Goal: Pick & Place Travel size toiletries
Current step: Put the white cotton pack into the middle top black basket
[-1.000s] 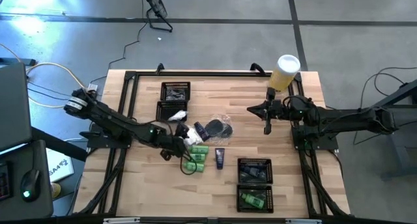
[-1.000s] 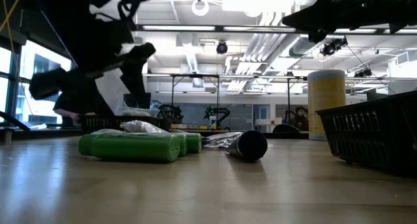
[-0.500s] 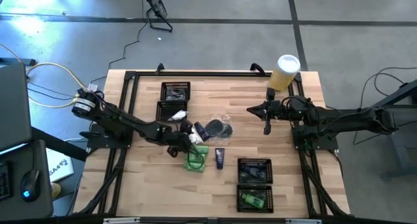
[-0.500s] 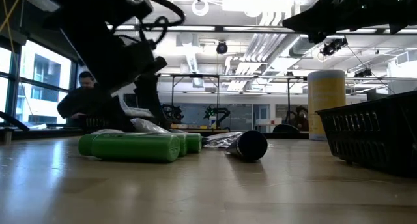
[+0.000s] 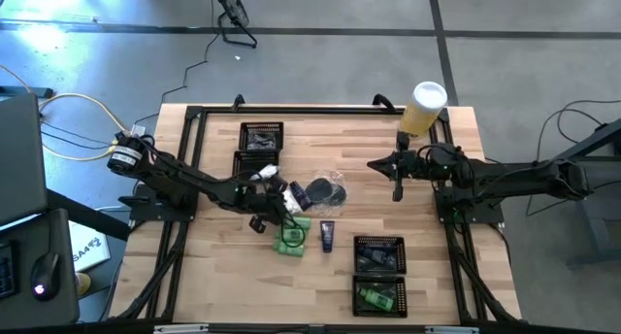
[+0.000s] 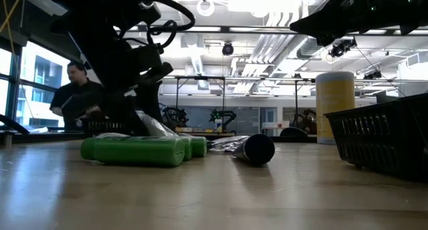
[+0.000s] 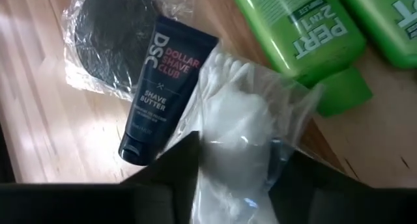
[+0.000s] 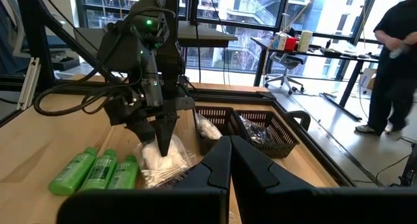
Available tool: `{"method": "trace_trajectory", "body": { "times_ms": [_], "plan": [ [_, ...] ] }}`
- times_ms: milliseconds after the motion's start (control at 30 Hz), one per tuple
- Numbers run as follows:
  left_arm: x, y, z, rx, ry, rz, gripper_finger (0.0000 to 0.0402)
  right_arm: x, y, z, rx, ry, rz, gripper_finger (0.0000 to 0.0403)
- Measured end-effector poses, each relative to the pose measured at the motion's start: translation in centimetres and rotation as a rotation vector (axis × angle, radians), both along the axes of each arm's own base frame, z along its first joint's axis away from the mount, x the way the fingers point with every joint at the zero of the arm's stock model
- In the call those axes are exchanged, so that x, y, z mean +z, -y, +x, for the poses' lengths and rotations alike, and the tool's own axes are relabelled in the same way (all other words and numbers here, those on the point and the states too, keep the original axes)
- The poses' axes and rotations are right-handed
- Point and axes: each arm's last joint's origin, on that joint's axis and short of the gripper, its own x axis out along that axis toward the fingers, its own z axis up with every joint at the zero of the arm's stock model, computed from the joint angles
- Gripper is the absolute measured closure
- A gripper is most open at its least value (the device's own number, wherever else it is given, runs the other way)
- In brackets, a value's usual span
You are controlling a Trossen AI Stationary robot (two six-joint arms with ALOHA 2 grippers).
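High view: the left pincer [image 5: 282, 207] is down in the middle of the wooden bench [image 5: 213, 276], its fingers around a white crinkly packet [image 5: 288, 206], just above the green bottles [image 5: 292, 239]. A dark tube [image 5: 327, 236] lies beside them and a round dark case [image 5: 326, 191] lies nearby. The right pincer [image 5: 397, 183], shut with nothing in it, waits near the yellow cylinder [image 5: 424, 109].

Low view: the green bottles [image 6: 137, 150] lie on their sides, a dark tube [image 6: 255, 149] to their right.

Left wrist view: both fingers press the white packet [image 7: 231, 136]; a tube marked Dollar Shave Club [image 7: 164, 87] touches it.

Right wrist view: the left pincer [image 8: 163, 138] stands on the packet [image 8: 163, 160] beside 3 green bottles [image 8: 98, 169]
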Motion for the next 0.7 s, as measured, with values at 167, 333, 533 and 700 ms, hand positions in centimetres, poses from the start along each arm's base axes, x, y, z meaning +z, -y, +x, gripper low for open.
{"method": "trace_trajectory", "body": {
  "times_ms": [167,333,533,700],
  "plan": [
    [0.0,0.0,0.0,-0.003,0.000,-0.002,0.0316,0.0,0.0,0.0,0.000,0.000,0.000,0.0401],
    [0.1,0.0,0.1,-0.006,-0.003,-0.002,0.0351,0.0,0.0,0.0,0.000,0.000,0.000,0.0401],
    [1.3,0.1,0.6,-0.013,-0.031,0.007,0.0361,0.0,0.0,0.0,0.000,0.003,0.000,0.0401],
    [3.1,0.2,1.2,0.023,-0.061,-0.011,0.0362,0.0,0.0,0.0,0.000,0.003,0.000,0.0401]
  ]
}}
